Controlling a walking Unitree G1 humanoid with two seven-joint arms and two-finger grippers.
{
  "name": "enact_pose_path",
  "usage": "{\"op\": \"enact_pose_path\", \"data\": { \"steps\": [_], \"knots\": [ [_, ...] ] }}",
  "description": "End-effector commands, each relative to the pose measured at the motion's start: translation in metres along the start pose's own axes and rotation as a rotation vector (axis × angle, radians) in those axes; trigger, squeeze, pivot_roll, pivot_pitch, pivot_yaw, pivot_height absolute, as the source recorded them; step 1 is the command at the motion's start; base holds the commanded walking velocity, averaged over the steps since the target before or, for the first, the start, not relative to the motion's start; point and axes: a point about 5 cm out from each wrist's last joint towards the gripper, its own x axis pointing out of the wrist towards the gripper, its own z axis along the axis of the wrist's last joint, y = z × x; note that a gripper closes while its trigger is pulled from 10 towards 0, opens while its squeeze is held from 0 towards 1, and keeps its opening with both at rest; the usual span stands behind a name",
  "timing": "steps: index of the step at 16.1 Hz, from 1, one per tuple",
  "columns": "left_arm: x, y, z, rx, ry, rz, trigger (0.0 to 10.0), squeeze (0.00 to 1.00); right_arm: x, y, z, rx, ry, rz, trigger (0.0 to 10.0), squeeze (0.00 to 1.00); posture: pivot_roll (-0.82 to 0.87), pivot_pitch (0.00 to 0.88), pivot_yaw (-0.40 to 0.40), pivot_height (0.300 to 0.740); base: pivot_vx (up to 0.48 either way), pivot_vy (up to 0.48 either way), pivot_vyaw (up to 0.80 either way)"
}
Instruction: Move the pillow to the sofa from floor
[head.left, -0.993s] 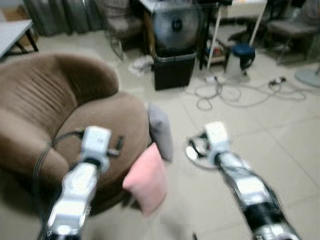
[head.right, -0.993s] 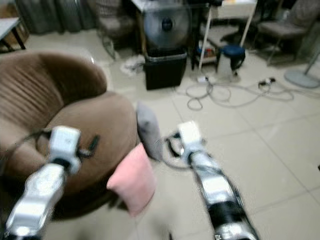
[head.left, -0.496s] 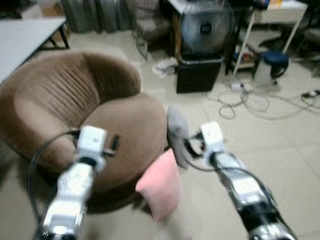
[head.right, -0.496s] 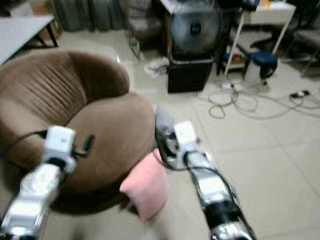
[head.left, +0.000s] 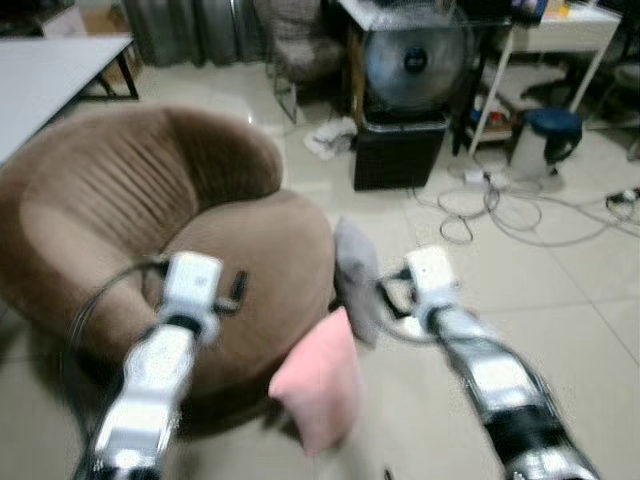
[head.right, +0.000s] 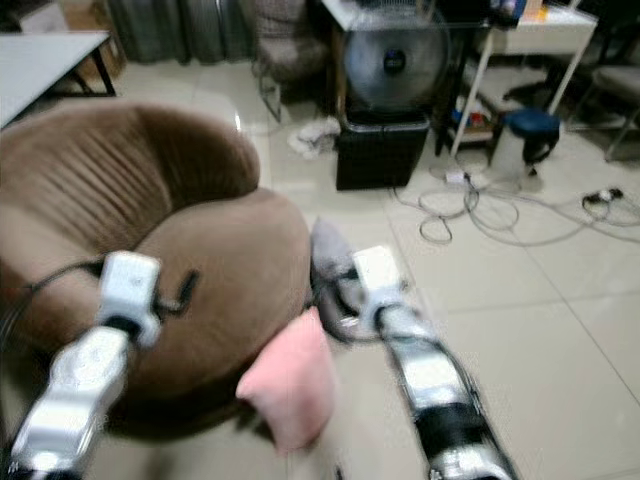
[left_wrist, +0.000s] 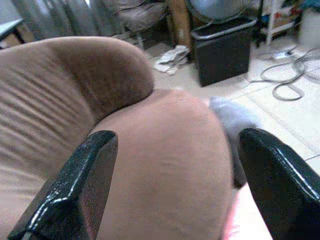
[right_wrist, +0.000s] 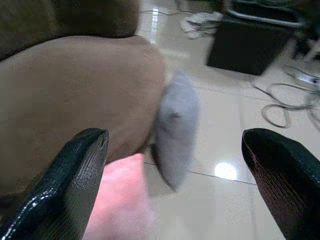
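Tiled floor (head.left: 560, 300) with brown sofa (head.left: 120, 230), pink pillow (head.left: 318, 385) and grey pillow (head.left: 356, 280) leaning against its front, left gripper (left_wrist: 175, 185) and right gripper (right_wrist: 175, 185) both spread wide, holding nothing

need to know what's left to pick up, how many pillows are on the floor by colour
pink pillow: 1
grey pillow: 1
total: 2, both standing on the floor against the front of the brown sofa
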Motion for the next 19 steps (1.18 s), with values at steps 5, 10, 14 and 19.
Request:
{"op": "enact_pose_path", "data": {
  "steps": [5,10,14,19],
  "knots": [
    [-0.0015,0.0094,0.0015,0.016,-0.005,0.024,10.0,0.00,0.0038,0.0102,0.0067,0.000,-0.021,0.029,10.0,0.00,0.07,0.000,0.011,0.740,0.284,0.000,0.00],
    [-0.0026,0.0094,0.0009,0.017,-0.004,0.019,10.0,0.00,0.0035,0.0115,0.0058,0.001,-0.021,0.029,10.0,0.00,0.06,0.000,0.014,0.740,0.286,0.000,0.00],
    [-0.0029,0.0087,0.0007,0.017,-0.003,0.016,10.0,0.00,0.0029,0.0114,0.0051,0.000,-0.020,0.030,10.0,0.00,0.07,0.000,0.015,0.740,0.285,0.000,0.00],
    [-0.0032,0.0086,0.0002,0.016,0.001,0.017,10.0,0.00,0.0026,0.0117,0.0050,0.004,-0.020,0.029,10.0,0.00,0.07,0.000,0.016,0.740,0.285,0.000,0.00]
  ]
}}
